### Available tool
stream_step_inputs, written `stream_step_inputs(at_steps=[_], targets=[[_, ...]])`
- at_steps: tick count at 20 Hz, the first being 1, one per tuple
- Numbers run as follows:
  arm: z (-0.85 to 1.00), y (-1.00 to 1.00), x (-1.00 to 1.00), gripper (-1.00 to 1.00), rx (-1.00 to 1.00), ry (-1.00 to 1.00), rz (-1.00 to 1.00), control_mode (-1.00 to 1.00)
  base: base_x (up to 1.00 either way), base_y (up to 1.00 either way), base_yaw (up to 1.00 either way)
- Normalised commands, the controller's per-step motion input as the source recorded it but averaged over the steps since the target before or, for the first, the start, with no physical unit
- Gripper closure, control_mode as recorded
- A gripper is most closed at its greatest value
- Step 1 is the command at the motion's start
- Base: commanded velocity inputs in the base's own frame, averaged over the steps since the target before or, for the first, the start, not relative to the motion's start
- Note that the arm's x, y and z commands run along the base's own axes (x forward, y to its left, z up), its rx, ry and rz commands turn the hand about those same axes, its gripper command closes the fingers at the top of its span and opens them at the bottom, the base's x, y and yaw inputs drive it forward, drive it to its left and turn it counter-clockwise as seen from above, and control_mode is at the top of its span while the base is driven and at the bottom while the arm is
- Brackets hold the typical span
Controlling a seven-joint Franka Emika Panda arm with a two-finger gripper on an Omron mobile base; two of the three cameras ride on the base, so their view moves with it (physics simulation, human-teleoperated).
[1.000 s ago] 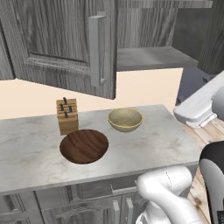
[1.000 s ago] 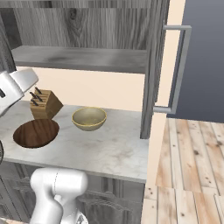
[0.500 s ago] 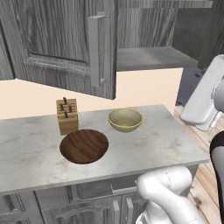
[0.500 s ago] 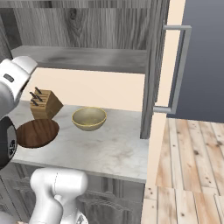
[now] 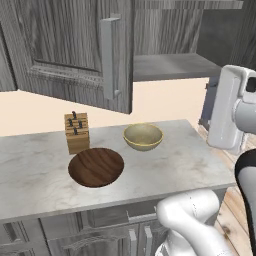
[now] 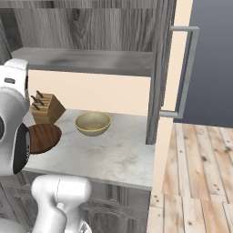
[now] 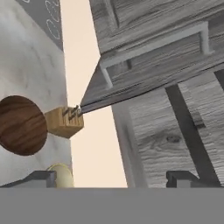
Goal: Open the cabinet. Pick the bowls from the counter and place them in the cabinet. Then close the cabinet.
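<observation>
Cabinet doors both swung open, shelf bare. Arm has pulled back and up over the last sec, now raised at the right of left base view; gripper jaws wide, holding nothing. Brown bowl and tan bowl sit on counter, near knife block, apart from each other. Reads as door step done; first bowl pick next.

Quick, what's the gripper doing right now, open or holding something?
Gripper: open, jaws spread wide, holding nothing.
</observation>
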Motion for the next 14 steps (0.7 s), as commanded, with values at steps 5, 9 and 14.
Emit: stream_step_inputs(at_steps=[5,9,14], targets=[[-0.36,0.31,0.04,-1.00,-0.40,-0.38,0.10,-1.00,0.00,0.00,0.00],[0.00,0.11,0.10,-1.00,-0.30,-0.18,0.11,-1.00,0.00,0.00,0.00],[0.16,0.00,0.17,-1.00,-0.14,-0.03,0.19,-1.00,0.00,0.00,0.00]])
